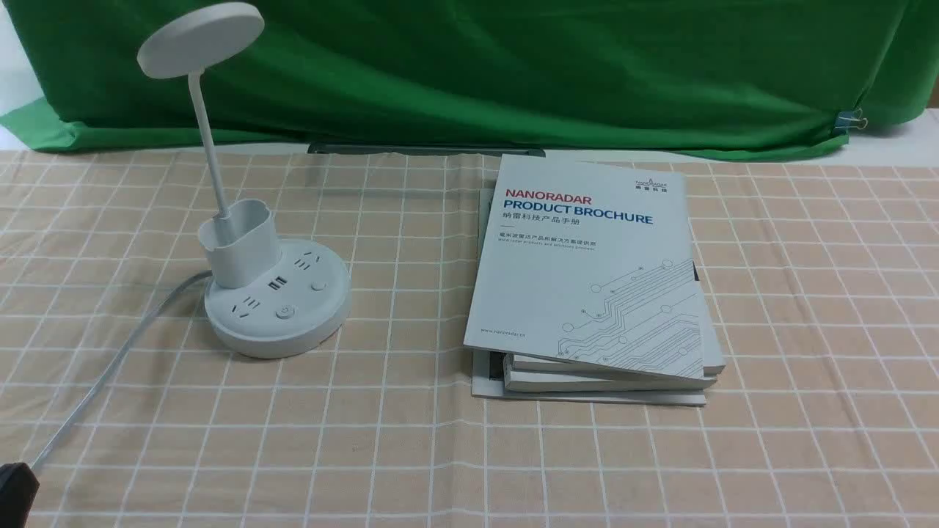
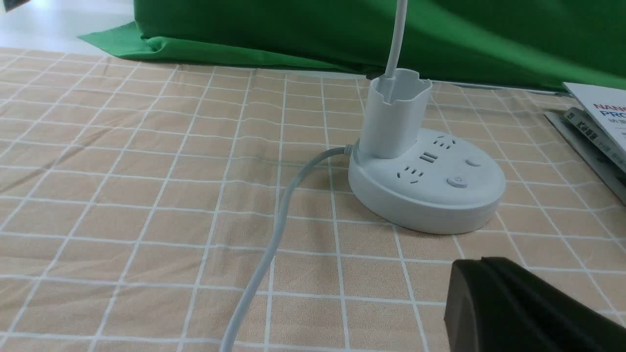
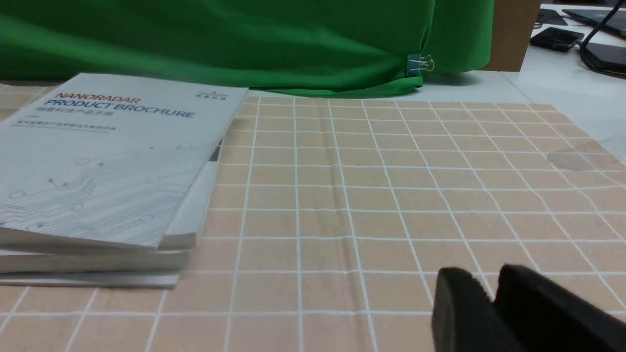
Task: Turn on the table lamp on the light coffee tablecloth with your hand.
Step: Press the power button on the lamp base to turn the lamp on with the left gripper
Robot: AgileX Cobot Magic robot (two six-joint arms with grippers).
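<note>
The white table lamp [image 1: 277, 308] stands on the left part of the light coffee tablecloth [image 1: 411, 455]. Its disc head [image 1: 199, 38] is up on the thin neck, and no glow shows. The round base has a pen cup, sockets, USB ports and a power button [image 1: 285, 313]. My left gripper [image 2: 481, 264] is shut and empty, low over the cloth, short of the lamp base [image 2: 430, 190] and its button [image 2: 457, 182]. Only its tip shows in the front view [image 1: 15, 488]. My right gripper [image 3: 489, 283] is part open and empty above bare cloth, right of the brochures.
A stack of brochures [image 1: 594, 271] lies mid-table and shows in the right wrist view [image 3: 107, 161]. The lamp's grey cord [image 1: 110, 367] runs from the base toward the front left. The green backdrop [image 1: 513, 66] hangs behind, with a binder clip [image 1: 851, 119].
</note>
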